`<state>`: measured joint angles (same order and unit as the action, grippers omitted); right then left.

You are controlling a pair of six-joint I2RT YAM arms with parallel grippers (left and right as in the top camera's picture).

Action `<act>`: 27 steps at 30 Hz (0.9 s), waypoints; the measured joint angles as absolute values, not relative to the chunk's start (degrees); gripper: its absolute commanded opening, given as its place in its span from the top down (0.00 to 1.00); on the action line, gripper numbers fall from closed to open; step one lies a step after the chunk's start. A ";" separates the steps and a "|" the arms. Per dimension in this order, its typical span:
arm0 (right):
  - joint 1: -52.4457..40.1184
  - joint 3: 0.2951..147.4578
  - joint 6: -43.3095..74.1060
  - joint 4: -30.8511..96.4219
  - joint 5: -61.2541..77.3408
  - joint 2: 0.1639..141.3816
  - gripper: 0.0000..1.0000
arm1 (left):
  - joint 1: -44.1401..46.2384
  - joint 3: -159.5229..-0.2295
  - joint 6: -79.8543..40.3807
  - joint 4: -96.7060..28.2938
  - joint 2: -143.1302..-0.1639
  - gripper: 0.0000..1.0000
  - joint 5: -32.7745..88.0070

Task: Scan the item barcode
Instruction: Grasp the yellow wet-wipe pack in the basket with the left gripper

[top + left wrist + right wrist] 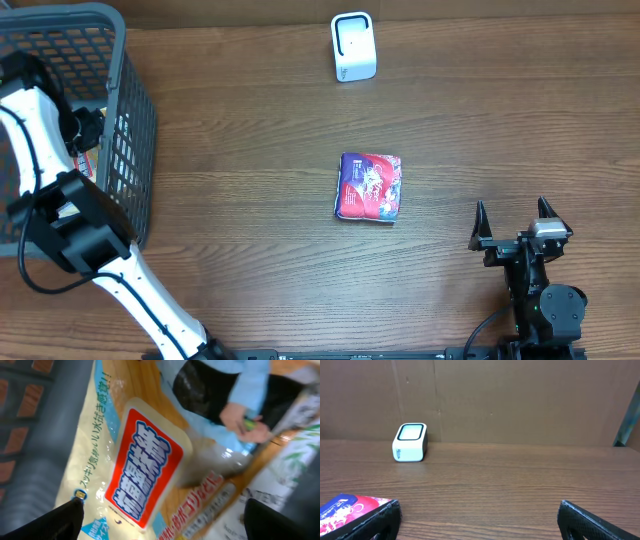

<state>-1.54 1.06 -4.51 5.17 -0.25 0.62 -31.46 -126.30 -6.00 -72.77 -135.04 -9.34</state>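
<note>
From overhead, your left arm [35, 130] reaches into the basket [140, 130]. The pack [370, 186] lies flat on the table between the scanner [353, 47] and the right gripper [515, 225], which rests spread wide and empty. If the pack's barcode faces down, the scanner cannot read it.

At the left wrist, the left gripper [160, 522] hangs wide open over a red-labelled packet [145, 475] and holds nothing. The packets overlap, so closing here may pinch two or slip off the glossy film. Blur hides detail, but you probably have no barcode on this face.

At the right wrist, the scanner stands well apart from the pack. A long carry could turn the code away from its window.
</note>
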 measured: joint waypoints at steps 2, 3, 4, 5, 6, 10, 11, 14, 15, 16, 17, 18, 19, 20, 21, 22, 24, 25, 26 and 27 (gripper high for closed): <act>-1.54 1.06 -4.49 5.19 -0.27 0.62 0.00 | -31.07 -125.29 -6.48 -72.40 -135.06 0.10 -12.49; -1.52 1.06 -4.49 5.17 -0.25 0.62 0.00 | -31.00 -124.70 -6.92 -72.42 -135.06 0.10 -13.98; -1.52 1.06 -4.54 5.17 -0.27 0.62 0.00 | -31.11 -123.79 -7.22 -72.36 -135.11 0.11 -15.29; -1.52 1.06 -4.54 5.19 -0.25 0.62 0.00 | -31.20 -122.93 -7.46 -72.36 -135.24 0.11 -16.29; -1.52 1.06 -4.49 5.15 -0.25 0.62 0.00 | -31.29 -122.06 -7.64 -72.29 -135.55 0.14 -17.23; -1.54 1.06 -4.51 5.15 -0.23 0.62 0.00 | -32.01 -119.74 -8.36 -71.42 -136.90 0.43 -18.74; -1.54 1.06 -4.51 5.21 -0.25 0.62 0.00 | -32.18 -119.20 -8.67 -70.43 -136.66 0.48 -19.35; -1.52 1.06 -4.51 5.10 -0.25 0.62 0.00 | -32.32 -118.06 -9.04 -69.43 -136.46 0.65 -19.46; -1.54 1.06 -4.51 5.19 -0.25 0.62 0.00 | -32.34 -117.86 -8.95 -69.30 -136.42 0.74 -19.84; -1.52 1.06 -4.51 5.19 -0.27 0.62 0.00 | -32.40 -117.54 -9.13 -69.17 -136.42 0.95 -20.38; -1.54 1.06 -4.49 5.17 -0.25 0.62 0.00 | -32.49 -117.36 -8.97 -69.14 -136.42 0.96 -20.86; -1.54 1.06 -4.51 5.17 -0.27 0.62 0.00 | -32.62 -117.34 -8.99 -69.17 -136.42 0.96 -21.41; -1.52 1.06 -4.51 5.17 -0.25 0.62 0.00 | -32.67 -117.36 -8.91 -69.23 -136.38 0.96 -21.85; -1.54 1.06 -4.49 5.17 -0.27 0.62 0.00 | -32.71 -117.36 -8.88 -69.41 -136.29 0.96 -22.06; -1.54 1.06 -4.51 5.17 -0.25 0.62 0.00 | -32.73 -117.38 -8.88 -69.73 -136.29 0.96 -22.37; -1.54 1.06 -4.49 5.19 -0.25 0.62 0.00 | -32.71 -117.43 -8.88 -70.22 -136.29 0.96 -22.63; -1.54 1.06 -4.51 5.17 -0.25 0.62 0.00 | -32.73 -117.80 -9.17 -71.83 -136.29 0.96 -22.79; -1.52 1.06 -4.49 5.17 -0.27 0.62 0.00 | -32.71 -118.17 -9.58 -72.71 -136.29 0.96 -22.76; -1.52 1.06 -4.51 5.17 -0.27 0.62 0.00 | -32.71 -118.61 -10.09 -73.58 -136.31 0.96 -22.52; -1.52 1.06 -4.49 5.19 -0.27 0.62 0.00 | -32.71 -119.35 -10.41 -74.59 -136.31 0.96 -22.06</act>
<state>-1.52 1.06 -4.49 5.19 -0.27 0.62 -32.71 -119.35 -10.41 -74.59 -136.31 -22.06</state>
